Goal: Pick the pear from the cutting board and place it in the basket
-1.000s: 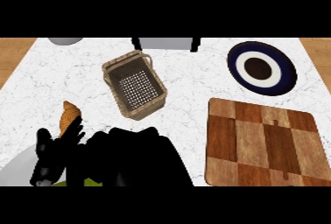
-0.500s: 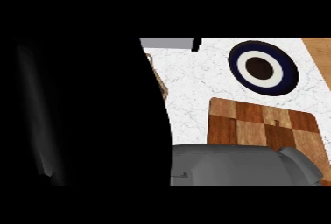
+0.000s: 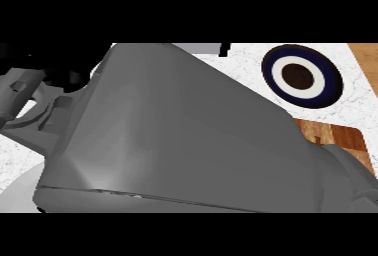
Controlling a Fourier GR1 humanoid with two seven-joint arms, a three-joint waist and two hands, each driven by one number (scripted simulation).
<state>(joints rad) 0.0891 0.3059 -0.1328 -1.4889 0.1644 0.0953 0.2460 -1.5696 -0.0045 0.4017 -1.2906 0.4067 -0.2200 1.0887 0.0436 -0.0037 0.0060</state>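
Pear: not visible in head view; location can't be determined. Basket: likewise hidden behind the arm.

Cutting board (image 3: pixel 341 140): only a small part shows at right edge, wood w/ darker and lighter brown panels, rounded corner at upper right. Rest is covered by the arm. Nothing visible on the exposed part.

Grey forearm (image 3: pixel 184 135): fills most of the view, very close to camera, running from upper centre down to lower edge. Broad smooth grey casing w/ a seam line near bottom. Further grey jointed parts at left (image 3: pixel 26 100) and lower right (image 3: pixel 354 175). Which arm each belongs to can't be told.

Hands: a black mass sits at top left (image 3: pixel 44 57), poss. part of a hand, but shape isn't readable. Finger position of left and right hand can't be told; no grasp can be confirmed.

Plate (image 3: pixel 303 75): upper right, dark blue rim, white ring, dark centre, lying on counter beyond the board, apart from it.

Counter (image 3: pixel 258 62): white marbled top, seen in patches at upper right and left edge. Grey object (image 3: pixel 199 48) at top edge, partly hidden.
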